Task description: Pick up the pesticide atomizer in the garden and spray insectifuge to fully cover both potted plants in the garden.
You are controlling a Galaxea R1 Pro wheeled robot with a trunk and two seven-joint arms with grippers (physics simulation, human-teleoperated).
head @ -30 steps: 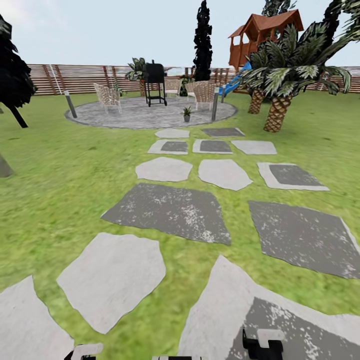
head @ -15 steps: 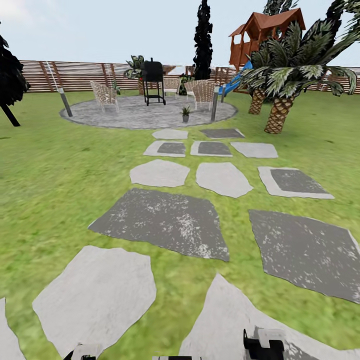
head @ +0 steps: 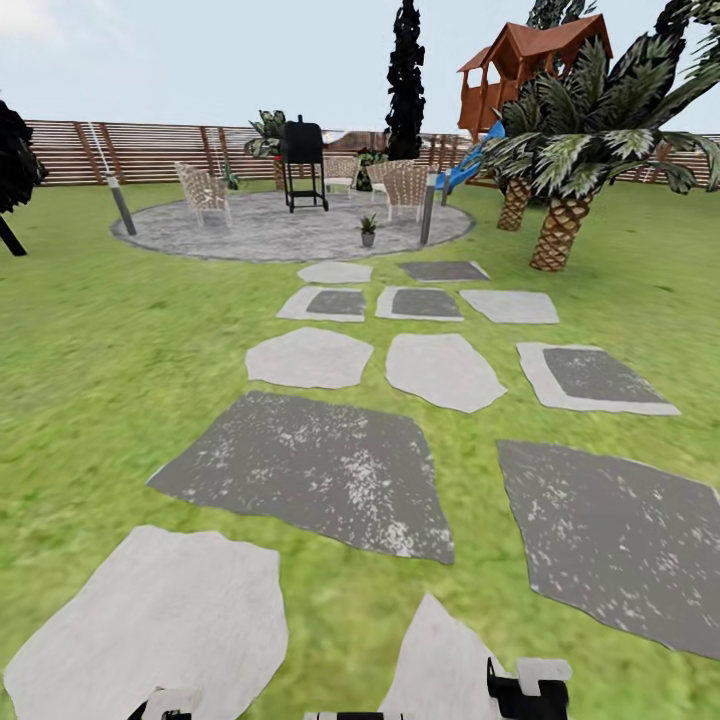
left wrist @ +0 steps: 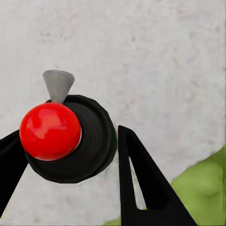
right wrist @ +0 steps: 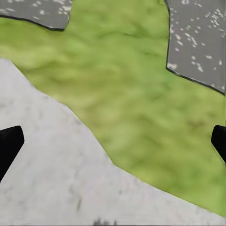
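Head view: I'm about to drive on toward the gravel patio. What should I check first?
1. Pesticide atomizer gripped in the left gripper, jaws against both sides: ok.
2. Right gripper open and empty: ok.
3. Stepping stones and lawn ahead free of obstacles: ok.
4. One potted plant sighted at the gravel patio near edge: ok.
5. Second potted plant located: cannot tell.

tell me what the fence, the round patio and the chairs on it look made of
The fence looks like brown wooden slats laid horizontally. The round patio seems to be grey gravel or rough stone, mottled and matte. The chairs look like pale woven wicker, going by their criss-cross pattern; they are too far away to be sure.
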